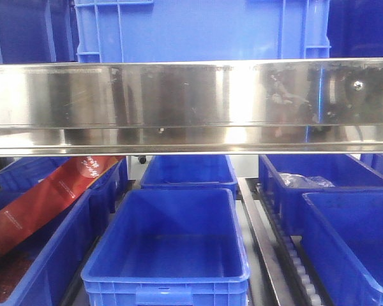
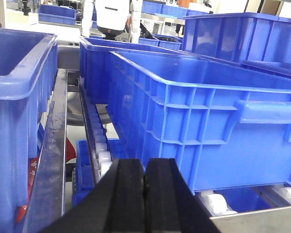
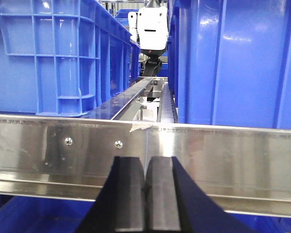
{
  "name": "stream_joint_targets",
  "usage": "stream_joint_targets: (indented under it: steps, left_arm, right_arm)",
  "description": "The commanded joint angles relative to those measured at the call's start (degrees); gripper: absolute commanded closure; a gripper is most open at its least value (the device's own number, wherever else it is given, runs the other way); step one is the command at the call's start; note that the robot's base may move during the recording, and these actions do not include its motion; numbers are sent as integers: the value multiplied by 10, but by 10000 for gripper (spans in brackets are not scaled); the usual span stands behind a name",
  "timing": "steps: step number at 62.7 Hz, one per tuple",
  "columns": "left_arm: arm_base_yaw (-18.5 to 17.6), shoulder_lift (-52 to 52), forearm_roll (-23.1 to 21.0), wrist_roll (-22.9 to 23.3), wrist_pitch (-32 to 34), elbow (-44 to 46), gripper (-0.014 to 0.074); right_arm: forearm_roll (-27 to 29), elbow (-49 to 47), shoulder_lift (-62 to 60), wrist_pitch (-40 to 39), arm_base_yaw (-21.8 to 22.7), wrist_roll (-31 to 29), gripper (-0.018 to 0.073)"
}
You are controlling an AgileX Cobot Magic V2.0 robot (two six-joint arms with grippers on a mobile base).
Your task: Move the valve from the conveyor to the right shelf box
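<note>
No valve and no conveyor belt show in any view. My left gripper (image 2: 144, 167) is shut with its black pads pressed together and nothing between them; it hangs in front of a large blue shelf box (image 2: 218, 107) on a roller track. My right gripper (image 3: 145, 165) is shut and empty, just in front of a steel shelf rail (image 3: 208, 145) with blue boxes (image 3: 233, 58) above it. The front view shows neither gripper, only the steel shelf beam (image 1: 191, 105) and blue boxes below it, one empty in the middle (image 1: 169, 245).
White rollers (image 2: 103, 155) run along the track left of the big box. A blue box with a red packet (image 1: 45, 197) sits at lower left; a box at right holds a clear bag (image 1: 304, 181). A white robot (image 3: 153, 24) stands beyond the shelf.
</note>
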State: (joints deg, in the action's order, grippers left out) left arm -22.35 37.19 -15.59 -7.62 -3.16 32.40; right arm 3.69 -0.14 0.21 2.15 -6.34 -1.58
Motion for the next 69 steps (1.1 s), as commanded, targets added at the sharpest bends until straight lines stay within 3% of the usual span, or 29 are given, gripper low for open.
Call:
stream_joint_targets:
  steps: [1,11,17,30,41,49,56,61,69]
  left_arm:
    - [0,-4,-2,2,12,0,708]
    - [1,-5,-2,3,17,-5,708]
    - [21,-21,2,3,36,-28,708]
    - [85,-104,116,10,46,-133,708]
    - [145,-205,242,158,46,-219,708]
    - [170,-299,235,158,45,-275,708]
    - [166,-369,208,147,40,-317,708]
    - [157,-372,176,119,50,-324,708]
    - [147,-372,174,114,9,-324,708]
  right_arm:
    - [-1,1,-2,-17,3,0,727]
    - [-1,1,-2,-17,3,0,727]
    - [-1,1,-2,-17,3,0,727]
    - [-1,1,-2,-17,3,0,727]
    - [-1,1,-2,-17,3,0,727]
    - [-1,1,-2,-17,3,0,727]
    - [-1,1,-2,-17,3,0,727]
    - [-1,1,-2,-17,3,0,727]
    - [-1,1,-2,-22,3,0,727]
